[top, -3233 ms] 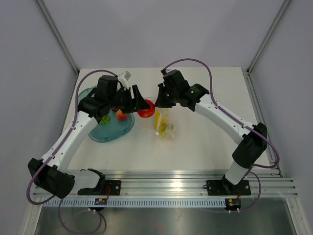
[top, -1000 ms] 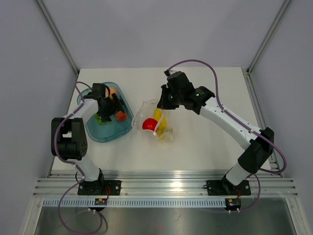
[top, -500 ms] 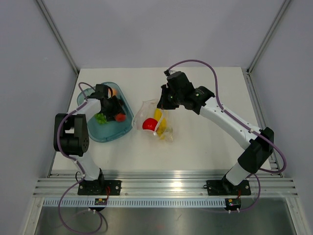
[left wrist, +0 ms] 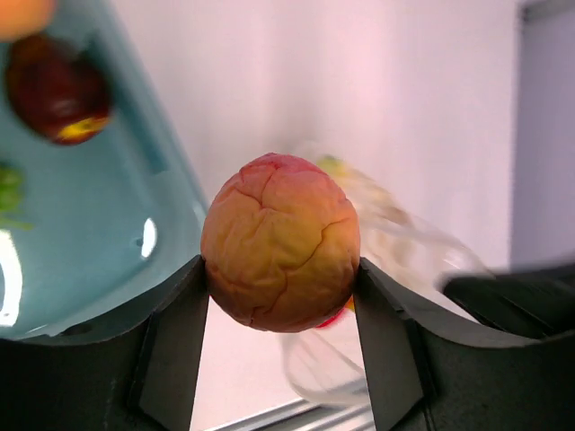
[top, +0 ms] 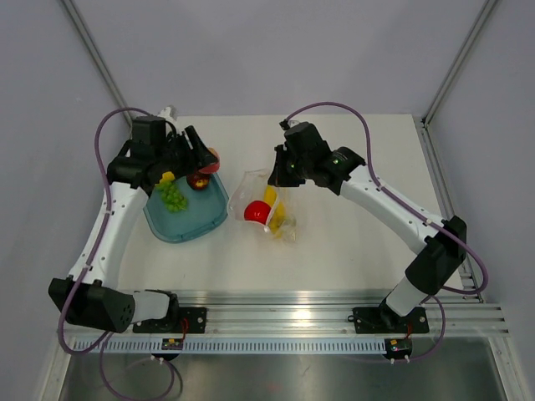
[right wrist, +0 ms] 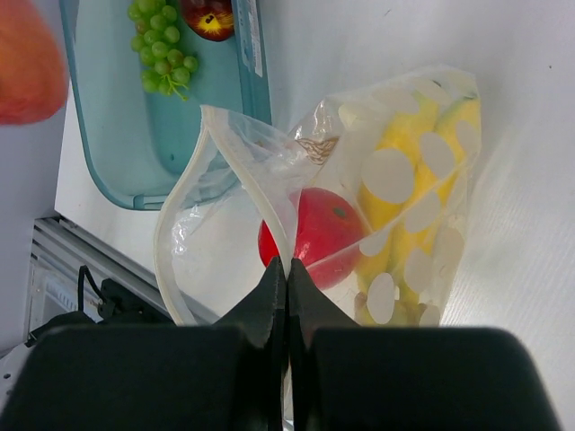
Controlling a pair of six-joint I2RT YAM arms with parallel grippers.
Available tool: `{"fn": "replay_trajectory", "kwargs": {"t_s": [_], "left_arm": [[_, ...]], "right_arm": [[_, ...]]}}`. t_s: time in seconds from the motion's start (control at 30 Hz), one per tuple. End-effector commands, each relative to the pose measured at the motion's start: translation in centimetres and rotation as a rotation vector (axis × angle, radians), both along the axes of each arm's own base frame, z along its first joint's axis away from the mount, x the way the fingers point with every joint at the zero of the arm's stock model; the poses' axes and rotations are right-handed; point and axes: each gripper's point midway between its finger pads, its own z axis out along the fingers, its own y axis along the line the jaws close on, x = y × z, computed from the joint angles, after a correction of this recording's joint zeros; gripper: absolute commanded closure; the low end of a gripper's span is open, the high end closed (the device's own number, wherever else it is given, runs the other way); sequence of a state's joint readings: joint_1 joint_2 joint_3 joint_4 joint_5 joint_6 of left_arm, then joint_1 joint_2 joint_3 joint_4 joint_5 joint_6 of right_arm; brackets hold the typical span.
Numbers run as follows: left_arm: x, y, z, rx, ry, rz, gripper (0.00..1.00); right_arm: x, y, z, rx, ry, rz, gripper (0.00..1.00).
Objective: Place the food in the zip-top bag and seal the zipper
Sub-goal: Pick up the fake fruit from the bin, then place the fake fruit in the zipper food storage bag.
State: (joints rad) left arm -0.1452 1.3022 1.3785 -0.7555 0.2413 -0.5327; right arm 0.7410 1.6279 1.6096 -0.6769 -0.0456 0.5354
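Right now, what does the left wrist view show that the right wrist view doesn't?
Only left wrist: the left gripper clamped on the peach. Only right wrist: the right gripper pinching the mouth edge of the zip-top bag, red apple and banana bunch plainly inside. Both: the teal tray, the dark red plum in it, and the bag, blurred from the left.

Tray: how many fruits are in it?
2 for certain: the green grapes in the middle of the tray and the dark red plum beside them. An orange piece at the left wrist view's corner may be a third; part of the tray is hidden.
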Motion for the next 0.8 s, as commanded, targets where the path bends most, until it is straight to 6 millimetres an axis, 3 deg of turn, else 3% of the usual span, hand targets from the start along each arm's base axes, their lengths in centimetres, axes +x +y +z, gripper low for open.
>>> {"fn": "replay_trajectory", "kwargs": {"t_s": [0.0, 0.17, 0.4, 0.77], "left_arm": [[-3.9, -5.0, 3.5, -0.062, -0.033, -0.223, 0.46], [-7.5, -10.6, 4.8, -0.258, -0.025, -0.463, 0.46], [-7.7, -12.5, 2.6, -0.256, 0.029, -0.47, 0.46], [-5.3, -14.5, -2.3, -0.21, 0.139, -0.433, 0.4]], "right_arm": [[0.5, 1.3, 1.4, 0.036, -0.04, 0.015, 1.0], [0.6, 0.9, 1.8, 0.035, -0.058, -0.002, 1.0], [0.4, 0.7, 2.4, 0.047, -0.065, -0.004, 1.0], [-0.1, 0.0, 2.7, 0.059, -0.072, -0.029, 1.0]]}}
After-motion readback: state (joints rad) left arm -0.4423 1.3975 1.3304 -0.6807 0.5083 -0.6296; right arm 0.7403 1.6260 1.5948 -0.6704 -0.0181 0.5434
